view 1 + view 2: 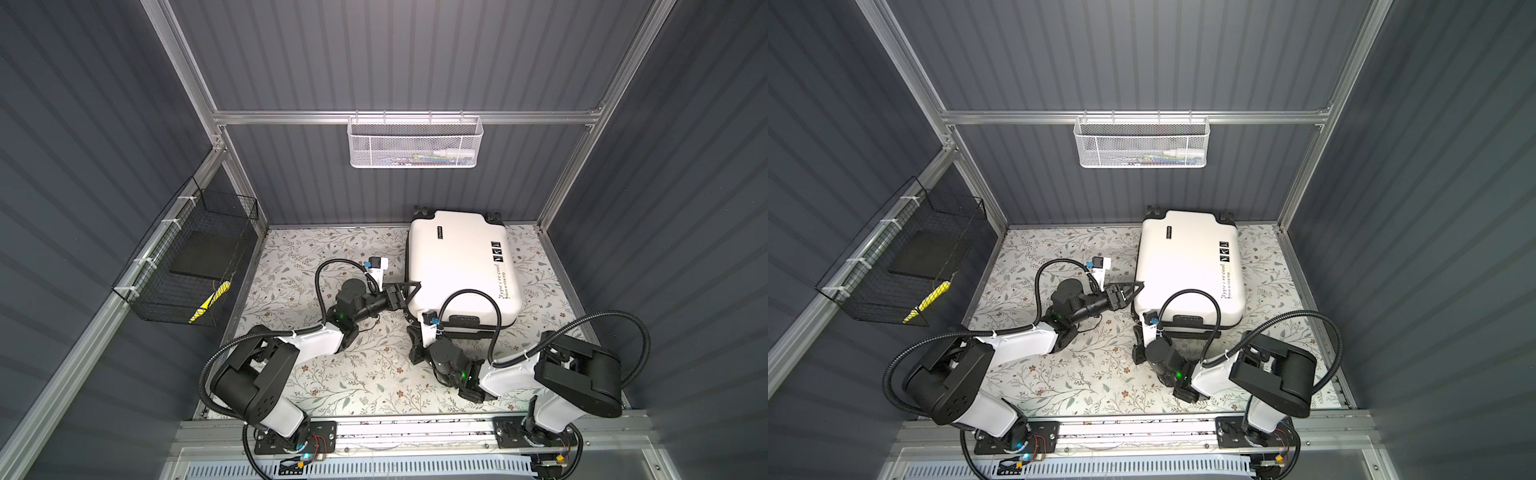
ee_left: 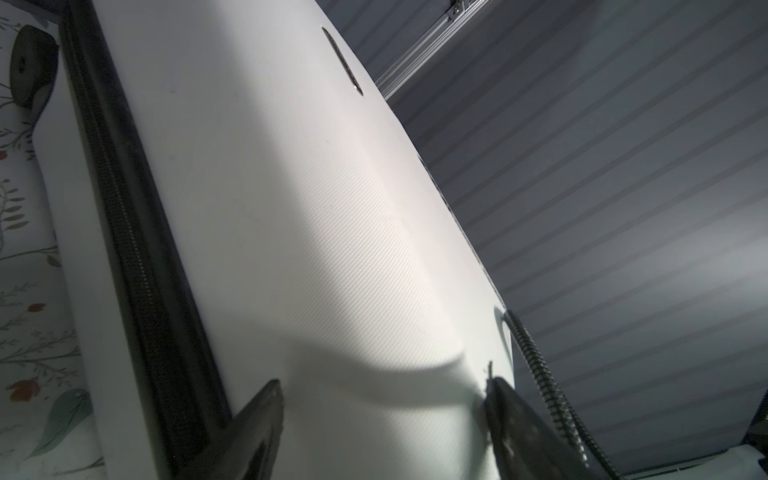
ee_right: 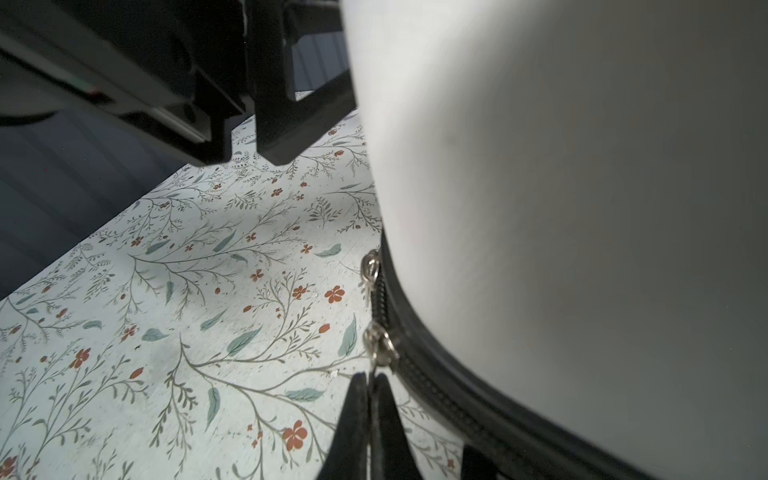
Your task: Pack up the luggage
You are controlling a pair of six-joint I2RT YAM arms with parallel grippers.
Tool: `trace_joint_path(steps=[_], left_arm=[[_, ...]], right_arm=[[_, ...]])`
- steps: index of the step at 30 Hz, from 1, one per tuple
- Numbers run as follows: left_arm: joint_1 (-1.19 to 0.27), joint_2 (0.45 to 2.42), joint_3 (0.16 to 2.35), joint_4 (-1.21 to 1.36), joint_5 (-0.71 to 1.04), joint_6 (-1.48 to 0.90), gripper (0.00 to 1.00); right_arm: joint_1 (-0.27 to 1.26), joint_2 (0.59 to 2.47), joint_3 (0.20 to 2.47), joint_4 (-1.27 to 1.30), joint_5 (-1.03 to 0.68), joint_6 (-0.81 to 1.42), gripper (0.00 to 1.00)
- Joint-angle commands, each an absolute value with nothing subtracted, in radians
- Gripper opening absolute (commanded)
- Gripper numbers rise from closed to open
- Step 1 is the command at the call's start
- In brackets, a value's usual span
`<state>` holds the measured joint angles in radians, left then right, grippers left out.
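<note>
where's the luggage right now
In a top view the luggage lies flat on the floral table, right of centre by the back wall, left tool at its left side, right tool at its near-left corner.

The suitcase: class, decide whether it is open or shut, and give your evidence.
Shut. The white suitcase lies flat with both shells together; the zipper looks meshed in both wrist views. Zipped all round: cannot tell.

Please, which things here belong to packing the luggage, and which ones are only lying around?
Belong to the job: luggage; its zipper pull; right gripper, shut on that pull; left gripper, open at the shell.
Idle for now: white mesh basket; black wire basket; yellow item inside it.
</note>
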<state>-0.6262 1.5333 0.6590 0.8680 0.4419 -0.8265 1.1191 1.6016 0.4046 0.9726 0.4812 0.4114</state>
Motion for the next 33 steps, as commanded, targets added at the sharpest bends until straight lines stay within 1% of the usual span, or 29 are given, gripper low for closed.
trace_joint_path(steps=[1, 4, 9, 17, 26, 33], left_arm=[[-0.663, 1.497, 0.655, 0.675, 0.495, -0.742, 0.78], [-0.662, 1.469, 0.669, 0.608, 0.479, -0.702, 0.79], [-0.663, 1.466, 0.668, 0.596, 0.486, -0.702, 0.78], [-0.665, 1.514, 0.646, 0.704, 0.53, -0.758, 0.77], [-0.676, 1.537, 0.617, 0.771, 0.538, -0.788, 0.76], [-0.676, 1.546, 0.594, 0.823, 0.534, -0.815, 0.76]], right_arm=[[1.11, 1.566, 0.382, 1.066, 0.43, 0.441, 0.0], [1.103, 1.556, 0.361, 1.074, 0.431, 0.446, 0.0], [1.103, 1.548, 0.357, 1.069, 0.428, 0.447, 0.0], [1.103, 1.563, 0.374, 1.069, 0.415, 0.462, 0.0], [1.111, 1.642, 0.513, 1.023, 0.385, 0.447, 0.0], [1.102, 1.656, 0.503, 1.05, 0.385, 0.479, 0.0]])
